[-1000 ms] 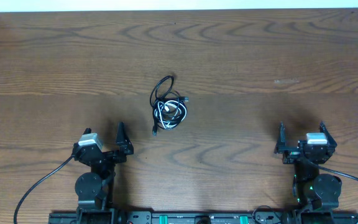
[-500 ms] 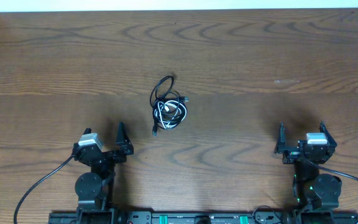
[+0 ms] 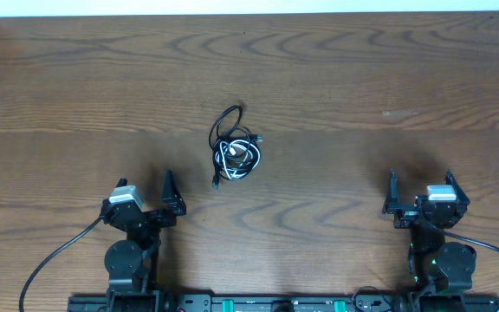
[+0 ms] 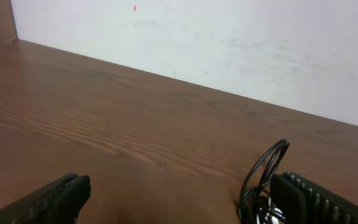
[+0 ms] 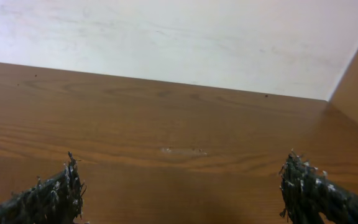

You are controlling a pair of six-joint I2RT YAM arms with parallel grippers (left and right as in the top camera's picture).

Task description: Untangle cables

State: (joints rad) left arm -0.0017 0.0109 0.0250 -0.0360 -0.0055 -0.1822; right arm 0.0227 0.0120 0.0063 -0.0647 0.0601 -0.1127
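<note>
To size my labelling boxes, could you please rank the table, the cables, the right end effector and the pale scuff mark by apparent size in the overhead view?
1. table
2. right end effector and cables: similar spread, so I would not rank them against each other
3. pale scuff mark

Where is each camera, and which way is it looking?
Overhead: above the table, looking straight down; left gripper and right gripper show.
Left wrist: low, facing the wall; its open fingers show.
Right wrist: low, facing the wall; its open fingers show.
Shared: overhead and left wrist both see the cables.
</note>
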